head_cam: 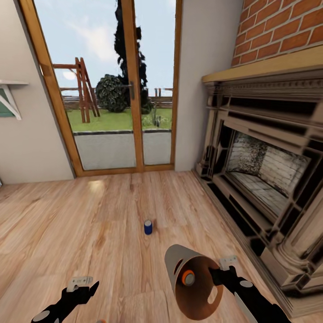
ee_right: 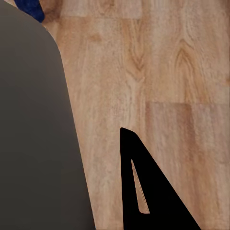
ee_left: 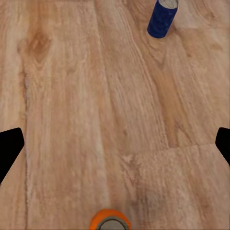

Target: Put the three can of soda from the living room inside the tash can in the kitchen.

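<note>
Tilting toward the camera at 5 o'clock, a grey bin [head_cam: 194, 280] is hanging from the right gripper [head_cam: 215, 273], clamped on its rim, with an orange can [head_cam: 187, 278] lying inside. Left gripper [head_cam: 83, 287] is hovering at 7 o'clock, fingers spread wide. Blue can [head_cam: 148, 227] is standing upright on the wood floor [head_cam: 67, 224], centre. Another orange can [ee_left: 111, 221] is sitting just below the left gripper.

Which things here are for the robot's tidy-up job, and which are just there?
For the job: blue can, orange can on the floor, trash can, orange can inside it.
Just there: fireplace, glass doors, wall shelf.
</note>
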Controlling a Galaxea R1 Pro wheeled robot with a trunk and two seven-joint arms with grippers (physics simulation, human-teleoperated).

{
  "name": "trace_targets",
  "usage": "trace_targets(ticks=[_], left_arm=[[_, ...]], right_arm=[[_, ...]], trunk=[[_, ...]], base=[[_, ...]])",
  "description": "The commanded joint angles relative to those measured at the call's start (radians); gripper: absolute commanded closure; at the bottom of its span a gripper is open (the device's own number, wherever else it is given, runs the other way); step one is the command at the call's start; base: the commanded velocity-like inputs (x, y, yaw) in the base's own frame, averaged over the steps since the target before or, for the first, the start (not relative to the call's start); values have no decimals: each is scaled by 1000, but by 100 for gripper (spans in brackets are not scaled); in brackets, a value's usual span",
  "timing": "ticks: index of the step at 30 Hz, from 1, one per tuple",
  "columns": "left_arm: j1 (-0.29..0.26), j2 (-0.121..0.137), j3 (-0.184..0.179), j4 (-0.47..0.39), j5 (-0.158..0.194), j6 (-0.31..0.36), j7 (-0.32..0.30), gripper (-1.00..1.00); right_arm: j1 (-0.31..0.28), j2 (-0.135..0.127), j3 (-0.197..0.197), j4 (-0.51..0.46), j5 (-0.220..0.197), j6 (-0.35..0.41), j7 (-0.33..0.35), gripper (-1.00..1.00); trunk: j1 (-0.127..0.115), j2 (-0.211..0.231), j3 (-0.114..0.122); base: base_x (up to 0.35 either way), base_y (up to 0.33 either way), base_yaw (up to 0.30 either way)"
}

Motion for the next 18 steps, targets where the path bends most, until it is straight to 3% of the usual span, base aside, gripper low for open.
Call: trace_targets(ticks=[1, 18], left_arm=[[0, 0, 0, 0, 0, 0, 0, -100], [0, 0, 1, 0, 0, -6, 0, -100]], right_arm=[[0, 0, -1, -2, -3, 0, 0, 100], [7, 0, -1, -2, -5, -1, 0, 100]], trunk=[[0, 0, 0], [0, 0, 0]], base=[[231, 0, 0], [38, 0, 0]])
